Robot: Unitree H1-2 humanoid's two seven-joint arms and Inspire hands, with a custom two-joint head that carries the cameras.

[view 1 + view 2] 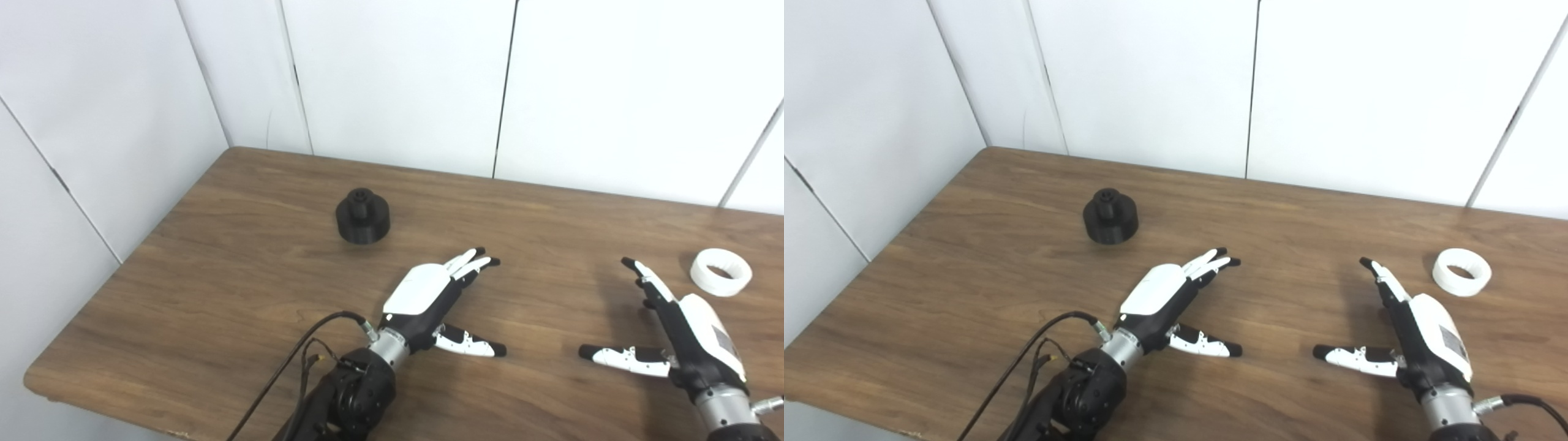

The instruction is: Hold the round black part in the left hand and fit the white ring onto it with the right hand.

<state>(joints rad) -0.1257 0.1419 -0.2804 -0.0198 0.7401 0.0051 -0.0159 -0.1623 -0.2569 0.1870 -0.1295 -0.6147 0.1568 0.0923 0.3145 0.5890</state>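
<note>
The round black part (362, 215) stands on the wooden table (245, 288) toward the back left, a narrower knob on top of its wide base. The white ring (721, 272) lies flat at the far right. My left hand (436, 295) hovers low over the middle of the table, open, fingers stretched out and thumb spread, a short way right of and nearer than the black part. My right hand (680, 327) is open too, fingers pointing away, thumb out to the left, just left of and nearer than the ring. Neither hand touches anything.
White wall panels (398, 79) close in the table's back and left sides. A black cable (294, 361) loops from my left wrist down over the table's front edge (92, 401). Bare wood lies between the two hands.
</note>
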